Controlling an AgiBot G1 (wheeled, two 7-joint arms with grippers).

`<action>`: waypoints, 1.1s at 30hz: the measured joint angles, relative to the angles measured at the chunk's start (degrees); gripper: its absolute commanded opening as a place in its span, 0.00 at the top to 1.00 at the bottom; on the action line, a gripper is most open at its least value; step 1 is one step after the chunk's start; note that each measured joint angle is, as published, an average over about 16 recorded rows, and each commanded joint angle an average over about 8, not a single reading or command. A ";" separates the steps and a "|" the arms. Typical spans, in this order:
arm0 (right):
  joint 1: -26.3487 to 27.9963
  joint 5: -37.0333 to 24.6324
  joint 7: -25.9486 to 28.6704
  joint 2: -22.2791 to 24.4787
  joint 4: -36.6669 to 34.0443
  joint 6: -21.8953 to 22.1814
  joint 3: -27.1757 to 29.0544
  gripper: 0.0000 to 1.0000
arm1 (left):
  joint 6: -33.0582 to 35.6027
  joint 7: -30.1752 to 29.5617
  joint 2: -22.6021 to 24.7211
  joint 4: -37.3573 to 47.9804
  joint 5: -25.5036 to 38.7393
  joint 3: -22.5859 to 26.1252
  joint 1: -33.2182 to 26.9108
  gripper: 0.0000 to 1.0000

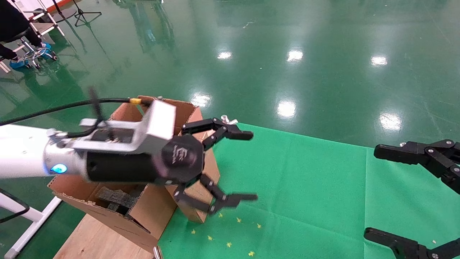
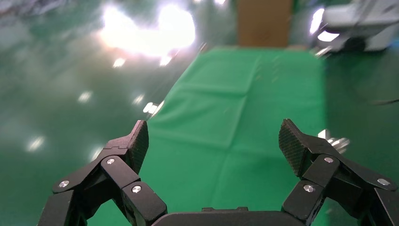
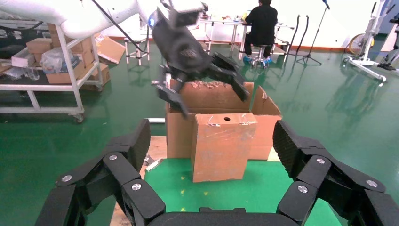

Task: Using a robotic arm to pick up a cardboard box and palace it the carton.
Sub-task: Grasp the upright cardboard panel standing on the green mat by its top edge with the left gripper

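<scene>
Two claws are in sight and neither holds anything. The left gripper (image 1: 253, 166), on the robotic arm (image 1: 21, 154), hangs with its fingers spread wide just right of the carton (image 1: 151, 212), above the left end of the green cloth (image 1: 305, 187). The right gripper (image 1: 371, 192) waits at the far right edge, also spread and empty.

The carton stands at the left with its flaps up and black foam blocks (image 1: 115, 198) inside. We can see the cardboard box beside it. The left wrist view shows a blurred brown shape (image 2: 263, 21) past the far end of the cloth, but we cannot tell what that is.

We judge the step to be a reach for the box. To do it well, we keep the jaws wide, clear the tall flaps, square the pads to two opposite smooth faces and close only once centred.
</scene>
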 measured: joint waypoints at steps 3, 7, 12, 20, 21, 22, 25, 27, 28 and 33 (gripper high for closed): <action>0.04 0.00 0.00 0.00 -0.01 -0.01 -0.01 1.00 | -1.80 -0.70 -0.19 -0.43 2.75 0.63 -0.71 0.00; 0.09 0.00 -0.01 -0.01 -0.02 -0.02 -0.03 1.00 | -4.39 -2.58 -0.38 -0.50 5.89 1.42 -1.49 0.00; 0.16 0.00 -0.02 -0.01 -0.04 -0.03 -0.05 1.00 | -8.67 -7.43 -0.73 -0.55 11.81 2.90 -3.14 0.00; 0.18 0.01 -0.04 -0.01 -0.07 -0.04 -0.09 1.00 | -14.75 -22.96 -1.57 -0.91 27.58 7.17 -8.87 0.00; 0.18 0.02 -0.05 -0.01 -0.07 -0.04 -0.09 1.00 | -15.01 -25.56 -1.63 -1.03 29.83 7.85 -9.87 0.00; 0.18 0.02 -0.05 -0.01 -0.07 -0.04 -0.10 1.00 | -15.03 -28.27 -1.67 -1.12 32.04 8.54 -10.91 0.00; 0.19 0.03 -0.06 0.00 -0.08 -0.03 -0.11 1.00 | -13.41 -36.88 -1.58 -1.27 37.92 10.63 -14.24 0.00; 0.19 0.03 -0.06 0.00 -0.08 -0.03 -0.12 1.00 | -11.27 -42.33 -1.38 -1.35 41.03 11.92 -16.44 0.00; 0.19 0.04 -0.06 0.00 -0.08 -0.03 -0.12 1.00 | -10.04 -44.90 -1.23 -1.39 42.34 12.52 -17.47 0.00; 0.20 0.05 -0.07 0.01 -0.08 -0.02 -0.15 1.00 | -3.51 -55.87 -0.06 -1.50 46.59 15.01 -21.74 0.00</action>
